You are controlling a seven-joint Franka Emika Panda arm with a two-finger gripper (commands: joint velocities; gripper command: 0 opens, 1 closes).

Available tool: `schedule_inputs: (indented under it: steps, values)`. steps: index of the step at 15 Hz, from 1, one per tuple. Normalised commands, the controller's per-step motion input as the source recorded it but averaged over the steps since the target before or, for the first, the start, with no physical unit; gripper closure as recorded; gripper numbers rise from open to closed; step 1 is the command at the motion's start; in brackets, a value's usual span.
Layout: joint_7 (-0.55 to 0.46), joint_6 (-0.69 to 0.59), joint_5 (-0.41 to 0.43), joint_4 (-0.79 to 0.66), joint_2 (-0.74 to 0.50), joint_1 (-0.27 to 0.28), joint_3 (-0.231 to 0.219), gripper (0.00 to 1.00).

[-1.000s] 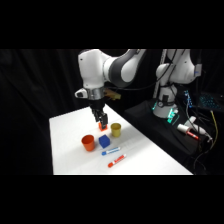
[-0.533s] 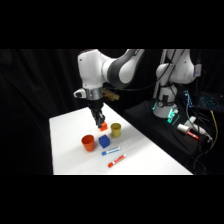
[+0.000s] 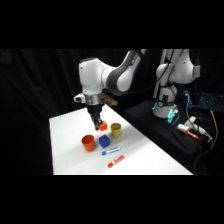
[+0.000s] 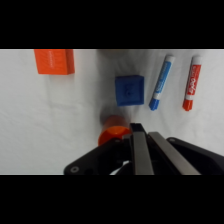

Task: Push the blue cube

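Looking down past my gripper (image 4: 142, 145), I see its two fingers pressed flat together with nothing between them. From the side the gripper (image 3: 98, 123) hangs low over the white table (image 3: 65, 130), at the back of the little cluster of things and just left of the small orange-red block (image 3: 103, 127).

The blue cube (image 3: 104, 141) sits on the table just in front of that block, nearer the camera, and I see no contact between it and the gripper. In the wrist view the blue cube (image 4: 130, 90) lies just beyond my fingertips, with the rim of the orange cup (image 4: 113, 134) showing beside the black linkage.

To one side of the cube in the side view stands the orange cup (image 3: 88, 142), to the other, a little farther back, the yellow cup (image 3: 116, 130). In front of the cube lies the blue-and-white marker (image 3: 110, 150), and beyond that the red-and-white marker (image 3: 116, 160), the two roughly parallel. The wrist camera shows the blue-and-white marker (image 4: 161, 82) just beside the cube, the red-and-white marker (image 4: 191, 82) next out, and the orange-red block (image 4: 54, 61) well off on the opposite side.
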Motion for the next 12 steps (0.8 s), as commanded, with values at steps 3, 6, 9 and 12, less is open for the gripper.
schedule_inputs:
  steps: [3,6,9,12]
  values:
    - [0.1,0.22,-0.102,-0.05,0.05,-0.005,-0.021,0.97]
    - [0.09,0.2,-0.089,-0.07,0.04,-0.011,-0.012,0.98]
    - [0.07,0.2,-0.081,-0.09,0.05,-0.013,-0.003,0.96]
    - [0.06,0.2,-0.061,-0.09,0.07,-0.019,0.01,0.98]
